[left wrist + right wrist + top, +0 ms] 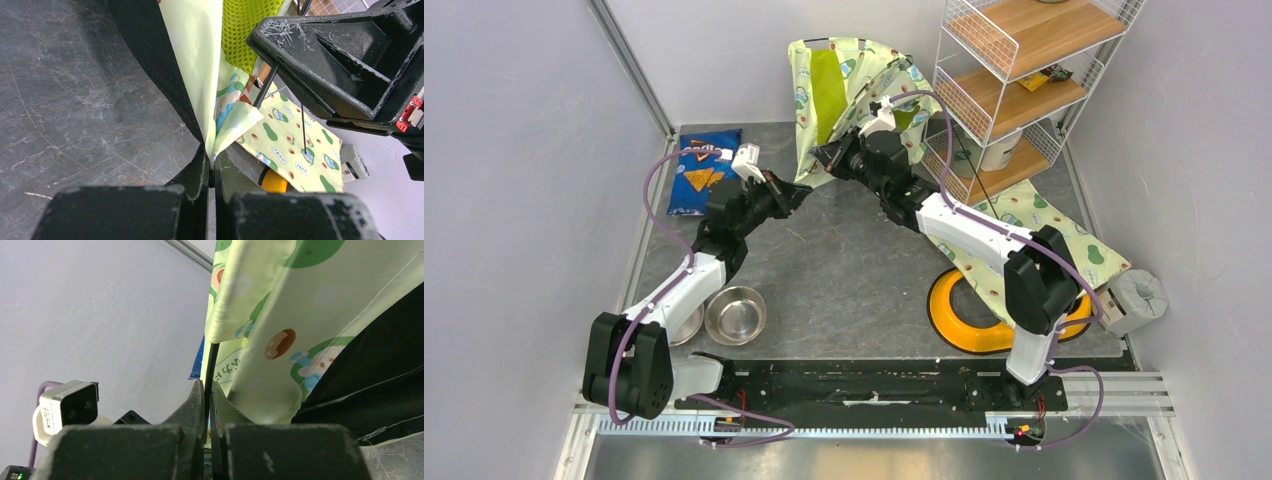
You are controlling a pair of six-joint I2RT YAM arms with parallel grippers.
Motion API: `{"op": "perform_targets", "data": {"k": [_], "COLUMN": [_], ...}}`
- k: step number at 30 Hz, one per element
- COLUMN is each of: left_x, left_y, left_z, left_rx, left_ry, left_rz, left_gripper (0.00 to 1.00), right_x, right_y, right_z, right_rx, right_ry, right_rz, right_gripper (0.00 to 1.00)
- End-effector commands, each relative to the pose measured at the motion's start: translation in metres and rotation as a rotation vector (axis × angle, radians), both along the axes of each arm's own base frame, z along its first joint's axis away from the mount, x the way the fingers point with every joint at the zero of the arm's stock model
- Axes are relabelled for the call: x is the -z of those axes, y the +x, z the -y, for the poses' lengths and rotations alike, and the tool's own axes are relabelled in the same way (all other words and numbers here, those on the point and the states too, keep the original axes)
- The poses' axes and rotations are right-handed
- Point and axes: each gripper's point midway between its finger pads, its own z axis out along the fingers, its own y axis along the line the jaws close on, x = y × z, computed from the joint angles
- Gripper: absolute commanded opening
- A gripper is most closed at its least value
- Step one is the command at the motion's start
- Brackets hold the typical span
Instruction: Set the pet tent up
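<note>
The pet tent [849, 85], pale-green avocado print with a lime-green lining, stands half-raised at the back of the table. My left gripper [802, 190] is shut on the tent's lower fabric corner [220, 142], seen pinched between its jaws in the left wrist view. My right gripper [824, 157] is shut on a thin black pole [210, 367] that comes out of the tent's fabric sleeve [235, 295]. The two grippers sit close together at the tent's front left corner. The tent's round doorway is hidden.
A flat mat of matching print [1034, 225] lies at the right over a yellow ring bowl [969, 320]. A wire shelf [1024, 80] stands back right. A blue chip bag [702, 170] lies back left. Two steel bowls [735, 315] sit near left. A grey roll [1136, 298] is at far right.
</note>
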Motion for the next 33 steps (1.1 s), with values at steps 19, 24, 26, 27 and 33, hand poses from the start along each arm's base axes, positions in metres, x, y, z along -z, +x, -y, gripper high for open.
{"op": "perform_targets", "data": {"k": [19, 24, 26, 27, 33], "left_x": [0.008, 0.003, 0.001, -0.001, -0.007], "left_y": [-0.022, -0.025, -0.026, -0.027, -0.031], "left_z": [0.007, 0.01, 0.011, 0.011, 0.014], "left_rx": [0.1, 0.128, 0.137, 0.14, 0.163], "left_ry": [0.011, 0.0, -0.004, -0.006, -0.013], "left_rz": [-0.062, -0.041, -0.032, -0.029, -0.009], "left_gripper": [0.02, 0.02, 0.02, 0.02, 0.02], "right_x": [-0.037, -0.034, -0.033, -0.032, -0.024], "right_y": [0.047, 0.037, 0.033, 0.032, 0.025], "right_z": [0.047, 0.032, 0.029, 0.027, 0.022], "right_rx": [0.259, 0.227, 0.219, 0.217, 0.212], "right_ry": [-0.004, -0.017, -0.021, -0.023, -0.072], "right_rz": [0.141, 0.143, 0.142, 0.141, 0.14], "right_gripper": [0.0, 0.0, 0.0, 0.0, 0.0]}}
